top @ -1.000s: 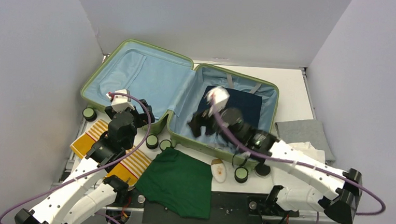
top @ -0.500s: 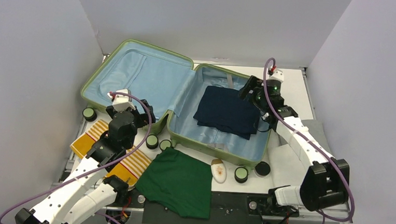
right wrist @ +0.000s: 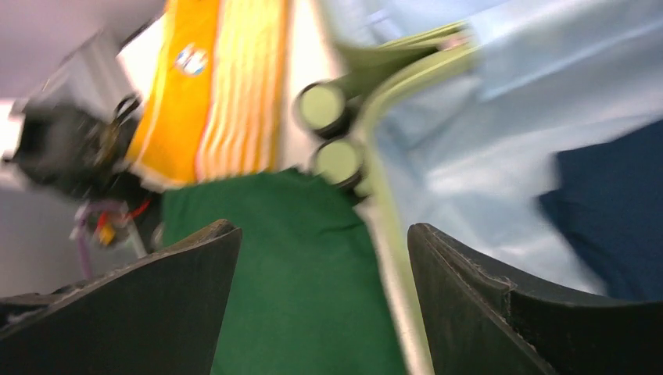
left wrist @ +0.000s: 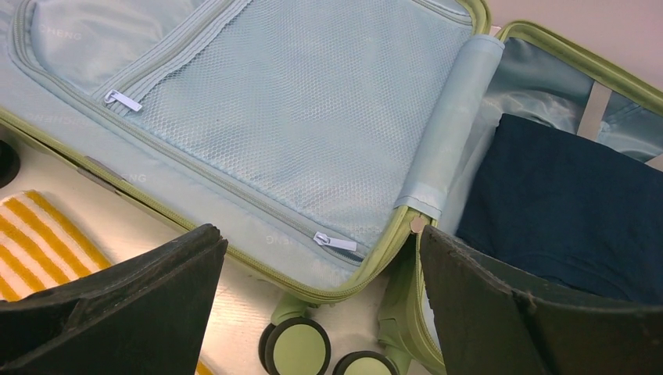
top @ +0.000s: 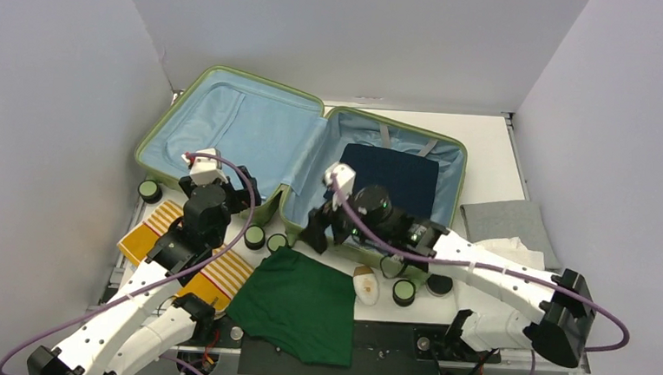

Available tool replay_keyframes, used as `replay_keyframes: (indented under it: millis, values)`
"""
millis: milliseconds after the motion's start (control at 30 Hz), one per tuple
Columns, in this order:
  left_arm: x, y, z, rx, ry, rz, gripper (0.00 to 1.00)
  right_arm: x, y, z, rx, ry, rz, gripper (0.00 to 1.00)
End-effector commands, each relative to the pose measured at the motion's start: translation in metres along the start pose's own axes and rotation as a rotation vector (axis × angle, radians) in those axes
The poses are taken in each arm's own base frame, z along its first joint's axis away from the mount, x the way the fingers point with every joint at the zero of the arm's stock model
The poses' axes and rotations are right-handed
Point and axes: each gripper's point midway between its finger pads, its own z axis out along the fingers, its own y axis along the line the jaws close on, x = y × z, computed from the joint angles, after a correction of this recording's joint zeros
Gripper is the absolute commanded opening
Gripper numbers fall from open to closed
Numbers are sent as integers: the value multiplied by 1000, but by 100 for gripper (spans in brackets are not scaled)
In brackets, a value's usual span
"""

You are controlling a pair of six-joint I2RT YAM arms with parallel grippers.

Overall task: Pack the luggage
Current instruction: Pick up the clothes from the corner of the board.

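Top camera looks down from behind; both wrist cameras closely share the luggage.

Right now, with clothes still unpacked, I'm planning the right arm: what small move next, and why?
Probably lower the open right gripper onto the green cloth and pinch it: it lies outside the luggage, seen between the fingers, while the navy garment is already inside.

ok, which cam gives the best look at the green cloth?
Top external: the whole green cloth is in view and sharp, lying spread out by the near edge of the luggage. The right wrist view catches only part of it, blurred. The left wrist view does not show it at all.
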Motion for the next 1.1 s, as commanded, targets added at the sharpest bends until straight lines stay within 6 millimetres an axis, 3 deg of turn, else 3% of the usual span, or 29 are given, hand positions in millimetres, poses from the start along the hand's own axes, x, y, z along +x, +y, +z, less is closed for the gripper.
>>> replay_keyframes:
  millis: [0,100,233,500,800,1067]
  values:
    - [-18,-5,2,19,-56,-44,93,59,57,-9,-122,114,-140,80]
    - [-22,1,0,-4,-70,-52,93,103,86,-7,-149,189,-217,79]
    - [-23,8,-1,-38,-79,-53,93,146,114,-5,-185,247,-312,79]
    - [-25,12,-3,-51,-91,-53,92,194,150,17,-117,282,-532,82]
    - [-27,14,-7,-62,-105,-50,93,233,149,28,25,320,-611,87]
    - [-26,11,-7,-48,-99,-53,93,274,104,26,245,438,-655,80]
